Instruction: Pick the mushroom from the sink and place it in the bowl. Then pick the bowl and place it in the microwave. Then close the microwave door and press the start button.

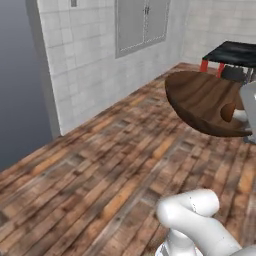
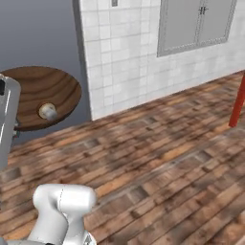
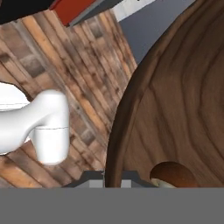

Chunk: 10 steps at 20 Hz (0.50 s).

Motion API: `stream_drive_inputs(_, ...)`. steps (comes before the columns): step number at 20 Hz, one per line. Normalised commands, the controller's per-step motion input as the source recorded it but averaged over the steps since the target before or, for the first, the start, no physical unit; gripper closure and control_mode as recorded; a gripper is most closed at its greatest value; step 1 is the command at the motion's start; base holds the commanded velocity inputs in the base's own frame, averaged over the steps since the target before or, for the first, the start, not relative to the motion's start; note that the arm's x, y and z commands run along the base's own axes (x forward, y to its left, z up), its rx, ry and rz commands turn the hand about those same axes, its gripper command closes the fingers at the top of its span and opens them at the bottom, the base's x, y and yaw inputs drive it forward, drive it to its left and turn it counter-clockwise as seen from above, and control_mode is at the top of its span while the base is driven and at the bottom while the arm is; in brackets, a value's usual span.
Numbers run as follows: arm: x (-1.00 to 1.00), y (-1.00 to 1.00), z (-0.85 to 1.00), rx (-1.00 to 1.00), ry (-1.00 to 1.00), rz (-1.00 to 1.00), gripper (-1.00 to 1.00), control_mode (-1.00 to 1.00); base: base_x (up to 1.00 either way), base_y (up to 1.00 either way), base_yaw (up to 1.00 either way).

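Observation:
The dark brown wooden bowl (image 1: 202,100) hangs in the air over the plank floor, tilted, with its grain showing (image 2: 45,88). My gripper (image 3: 114,180) is shut on its rim, and the hand's grey body sits at the bowl's edge in both base views. The mushroom (image 1: 229,112), brown cap and pale stem, lies inside the bowl (image 3: 175,109) close to the gripped rim. It appears as a pale knob (image 2: 48,111) from the right side and as a brown cap (image 3: 173,174) in the hand view. The sink, the microwave and its door are out of view.
A white tiled wall with a grey double-door panel (image 1: 142,22) stands ahead. A black-topped table with red legs (image 1: 234,54) is at the far right, and a red upright (image 2: 237,103) shows at the edge. Wooden plank floor (image 1: 115,165) spreads below.

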Motion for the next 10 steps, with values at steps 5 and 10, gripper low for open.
stream_drive_inputs(5,0.00,0.00,0.00,0.00,0.00,0.00,1.00,1.00,0.02,-0.27,-0.54)
stream_drive_inputs(10,0.00,0.00,0.00,0.00,0.00,0.00,1.00,1.00,0.09,-0.34,-0.53)
